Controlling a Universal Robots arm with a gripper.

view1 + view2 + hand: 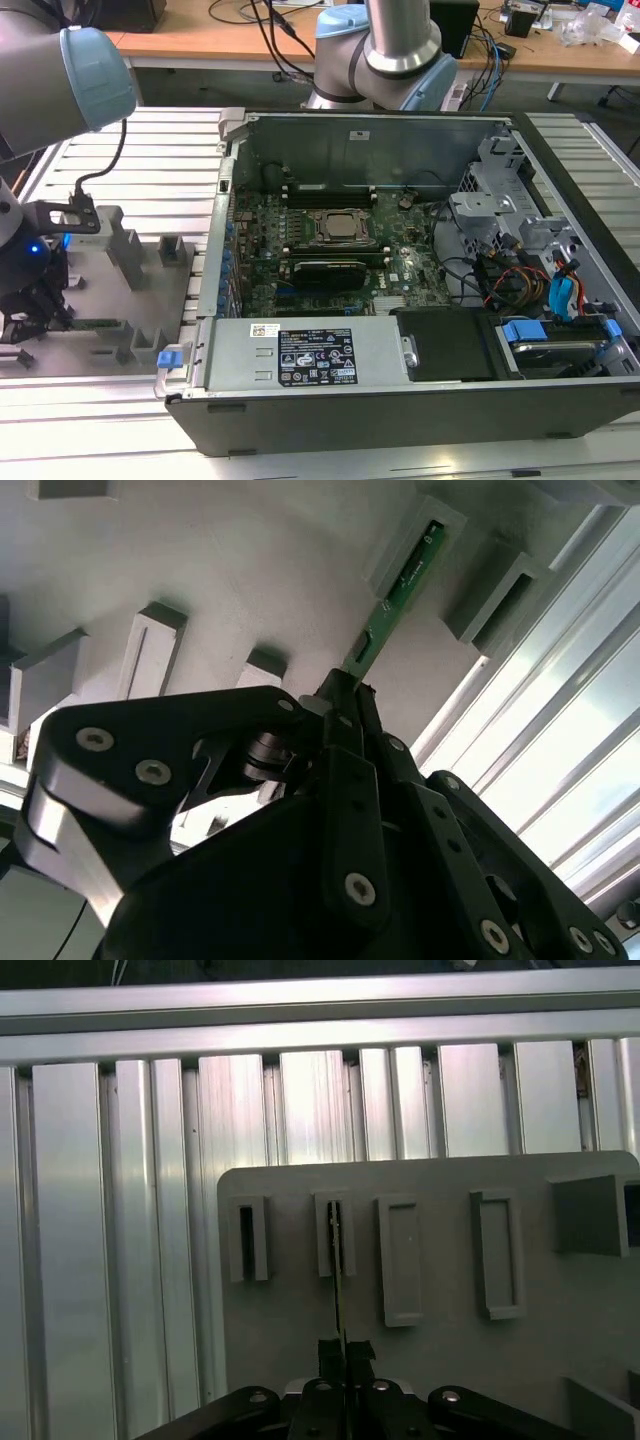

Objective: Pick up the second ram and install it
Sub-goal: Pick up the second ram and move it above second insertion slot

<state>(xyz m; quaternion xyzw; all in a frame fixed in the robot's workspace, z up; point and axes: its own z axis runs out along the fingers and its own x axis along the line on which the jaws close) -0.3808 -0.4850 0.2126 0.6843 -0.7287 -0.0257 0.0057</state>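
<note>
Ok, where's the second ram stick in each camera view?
Exterior view: second ram on the fixture plate, at the exterior view's left.
Second wrist view: second ram, green, running out from the gripper.
First wrist view: second ram, edge-on, ahead of the gripper.
Shared landmark: fixture plate.

The second ram [392,595] is green, the fixture plate [260,570] grey.
</note>
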